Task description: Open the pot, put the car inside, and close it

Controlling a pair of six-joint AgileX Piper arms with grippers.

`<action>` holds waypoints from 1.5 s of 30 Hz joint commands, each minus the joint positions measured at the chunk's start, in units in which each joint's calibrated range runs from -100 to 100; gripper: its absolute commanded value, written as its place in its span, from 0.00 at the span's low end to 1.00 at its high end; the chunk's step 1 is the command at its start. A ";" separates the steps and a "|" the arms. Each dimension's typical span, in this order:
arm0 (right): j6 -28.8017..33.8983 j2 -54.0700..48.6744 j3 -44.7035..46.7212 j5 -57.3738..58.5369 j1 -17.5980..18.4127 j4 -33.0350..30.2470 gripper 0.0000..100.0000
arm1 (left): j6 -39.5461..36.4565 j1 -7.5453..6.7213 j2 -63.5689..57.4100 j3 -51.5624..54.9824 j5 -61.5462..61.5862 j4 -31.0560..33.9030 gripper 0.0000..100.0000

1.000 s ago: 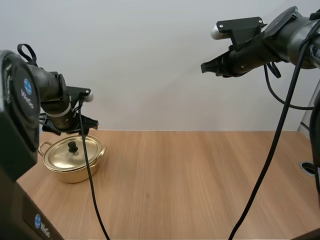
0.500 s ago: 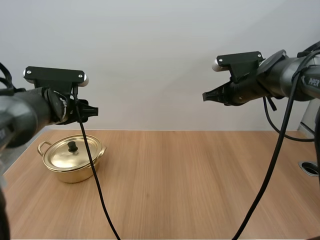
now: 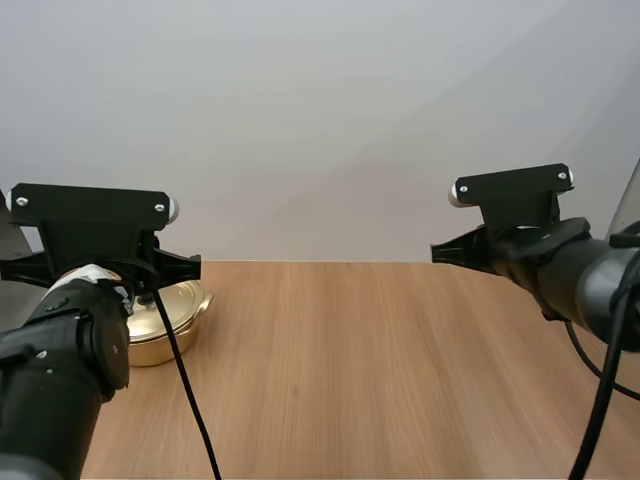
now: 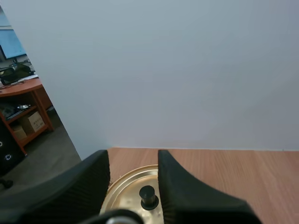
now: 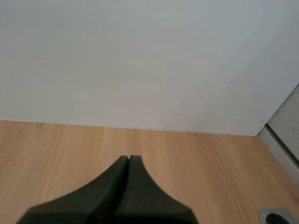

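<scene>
I'm opening the pot (image 4: 120, 195): my left end effector (image 4: 133, 155) is hovering wide, lid knob (image 4: 148, 197) just ahead below its tips, needing a drop and pinch; right end effector (image 5: 128, 159) is idling closed.

Table (image 3: 380, 370): carries one pot (image 3: 188, 312), at the far left, toward the rear edge. Lid (image 4: 122, 196): seated on the pot, with the knob (image 4: 149, 197) upright at its centre. My left gripper (image 4: 133, 156): raised on the pot's near side, knob in line between its fingers. My right gripper (image 5: 129, 159): above the table's right half, well apart from the pot.
</scene>
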 commanded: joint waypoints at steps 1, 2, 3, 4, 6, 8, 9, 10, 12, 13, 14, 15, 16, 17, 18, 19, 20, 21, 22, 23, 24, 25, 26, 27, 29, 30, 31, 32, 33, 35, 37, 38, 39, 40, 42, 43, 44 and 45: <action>-0.03 -2.25 0.88 -4.63 0.25 -2.82 0.00 | 0.15 -0.09 -23.05 0.04 7.18 -0.08 0.51; -0.03 -3.26 0.94 -4.40 0.38 -2.59 0.00 | 0.05 -0.59 -24.08 0.04 8.51 -0.08 0.51; 0.07 -4.54 1.14 -5.06 0.34 -2.45 0.00 | 0.05 -1.37 -24.13 0.04 9.66 -0.08 0.51; 0.35 -5.82 1.31 -5.65 0.34 -2.33 0.00 | 0.05 -2.62 -23.84 0.04 11.46 -0.08 0.51; 0.31 -8.56 1.43 -6.76 0.34 -2.48 0.00 | 0.24 -5.06 -23.72 0.04 14.45 0.58 0.51; 0.31 -11.37 2.04 -8.57 0.34 -2.69 0.00 | 0.24 -8.20 -23.83 0.04 14.45 3.75 0.51; 0.31 -12.57 2.36 -8.60 0.34 -2.69 0.00 | 0.24 -9.40 -23.83 0.04 14.85 6.09 0.51; 0.31 -13.97 2.99 -8.25 0.34 -2.69 0.00 | 0.05 -10.81 -23.83 0.04 16.00 7.94 0.51; 0.31 -17.03 4.15 -5.05 0.34 -2.69 0.00 | -2.56 -13.15 -24.11 0.04 20.12 11.69 0.51; 0.31 -18.58 4.67 -2.27 0.34 -2.69 0.00 | -6.40 -14.16 -24.63 0.04 24.54 14.01 0.51; 0.41 -19.53 5.17 0.00 0.34 -2.47 0.00 | -9.00 -14.65 -25.37 0.04 26.75 17.03 0.51; 0.39 -20.66 5.71 2.28 0.34 -1.93 0.00 | -13.02 -15.06 -26.21 0.04 28.84 20.97 0.51; 0.39 -21.43 6.18 4.31 0.25 -1.25 0.00 | -17.73 -15.26 -27.15 0.04 30.84 25.99 0.51; 0.39 -22.23 6.78 6.47 0.04 -0.35 0.00 | -21.97 -15.26 -27.89 0.18 31.90 30.36 0.51; 0.39 -22.96 7.37 8.23 -0.29 -0.07 0.00 | -28.08 -15.26 -28.84 0.55 33.48 36.76 0.51; 0.39 -23.50 7.99 9.08 -0.68 0.11 0.00 | -34.37 -15.26 -29.66 1.24 34.97 43.12 0.51; 0.39 -24.19 8.86 9.30 -1.09 0.36 0.00 | -39.30 -15.26 -30.28 2.26 37.01 47.71 0.51; 0.39 -24.98 9.72 9.30 -1.44 0.36 0.00 | -44.31 -15.18 -30.99 3.59 39.27 51.79 0.51; 0.14 -25.74 10.40 9.30 -1.74 0.36 0.00 | -47.17 -15.12 -31.64 5.22 40.94 53.92 0.50; -0.03 -26.44 11.07 9.51 -1.90 0.08 0.00 | -47.93 -15.10 -32.33 6.63 41.86 54.09 0.50; -0.03 -27.03 11.52 9.73 -2.07 -0.50 0.00 | -47.95 -15.02 -32.91 8.64 42.34 52.79 0.49; -0.07 -27.42 11.51 10.97 -2.24 -1.01 0.00 | -47.62 -15.03 -33.52 10.76 41.95 51.08 0.45; -0.15 -27.58 11.51 12.41 -2.35 -1.02 0.00 | -47.11 -15.03 -33.52 12.73 40.34 49.53 0.40; -0.15 -27.87 11.51 14.12 -2.50 -1.02 0.00 | -46.41 -15.03 -33.52 14.10 38.76 48.07 0.34; -0.54 -27.98 11.51 16.80 -2.74 -0.91 0.00 | -44.59 -15.12 -33.52 16.92 34.91 44.34 0.15; -1.30 -28.14 11.51 17.20 -2.94 -0.91 0.00 | -44.05 -15.26 -33.52 17.93 33.16 43.16 0.07; -1.51 -28.30 11.51 17.20 -3.21 -0.91 0.00 | -43.62 -15.57 -33.52 19.27 31.04 42.30 0.00; -1.51 -28.77 11.51 17.20 -3.41 -0.77 0.00 | -43.51 -15.76 -33.52 20.98 28.56 41.96 0.00; -1.51 -29.25 11.51 17.20 -3.67 -0.49 0.00 | -43.41 -15.95 -33.52 21.45 26.54 41.96 0.00; -1.51 -29.97 11.51 17.20 -3.84 -0.26 0.00 | -43.38 -16.09 -33.52 21.45 24.87 40.63 0.00; -1.51 -30.59 11.51 17.21 -4.04 -0.26 0.00 | -43.38 -16.09 -33.52 21.45 25.90 39.46 0.00; -1.51 -30.84 11.51 17.41 -4.21 -0.26 0.00 | -43.38 -16.23 -33.52 21.45 26.34 39.29 0.00; -1.51 -31.09 11.51 17.78 -4.37 -0.26 0.00 | -43.38 -16.33 -33.52 21.45 26.70 39.11 0.00; -1.51 -31.36 11.51 17.96 -4.56 -0.13 0.00 | -43.38 -16.33 -33.52 21.45 27.13 39.11 0.00; -1.51 -31.94 11.51 17.96 -4.63 -0.03 0.00 | -43.38 -15.90 -33.52 21.45 26.37 39.36 0.00; -1.51 -32.04 11.51 17.96 -4.63 -0.03 0.00 | -43.38 -15.61 -33.52 21.45 26.47 40.14 0.00; -1.51 -32.32 11.51 17.96 -4.63 -0.03 0.00 | -43.38 -15.13 -33.52 21.45 26.47 40.75 0.00; -1.51 -32.32 11.51 17.96 -4.63 -0.03 0.00 | -43.38 -14.58 -33.52 21.45 26.47 41.17 0.00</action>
